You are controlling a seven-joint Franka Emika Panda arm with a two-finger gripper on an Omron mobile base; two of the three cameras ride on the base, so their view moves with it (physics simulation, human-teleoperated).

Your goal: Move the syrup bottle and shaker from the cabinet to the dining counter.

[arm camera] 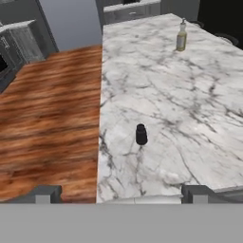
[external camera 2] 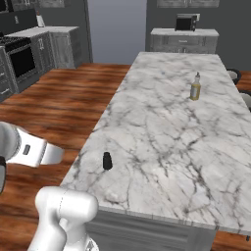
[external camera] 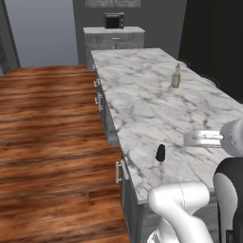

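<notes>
The small, nearly black shaker with a rounded top (external camera: 161, 153) (external camera 2: 107, 161) (arm camera: 141, 135) stands upright on the long white marble dining counter with grey veins (external camera: 142, 99) (external camera 2: 166, 127) (arm camera: 156, 90). It sits near the counter's left long edge, toward the near end, with bare marble on all sides of it. No marking can be read on it.

Far up the same counter stands a slim yellowish-green bottle with a narrow neck (external camera: 176, 76) (external camera 2: 195, 87) (arm camera: 182, 36), upright and well apart from the shaker. It lies closer to the right long edge. Any label on it is too small to read.

The two-finger gripper (arm camera: 118, 194) is seen in the hand view above the near end of the counter, looking down at the shaker. Its two dark finger tips (arm camera: 43, 193) stand wide apart and hold nothing. The shaker lies ahead of them, untouched.

Grey drawer fronts with silver handles (external camera: 100, 100) run below the counter's left edge. To the left of that edge lies an open stretch of brown wood-plank floor (external camera: 47, 133) (external camera 2: 63, 103) (arm camera: 47, 104).

Beyond the far end of the counter stands a shorter grey unit with a marble top (external camera: 114, 35) (external camera 2: 184, 38), carrying a dark microwave (external camera: 114, 20) (external camera 2: 185, 22). In the right base view, a dark oven set among grey cabinets (external camera 2: 19, 61) stands against the left wall.
</notes>
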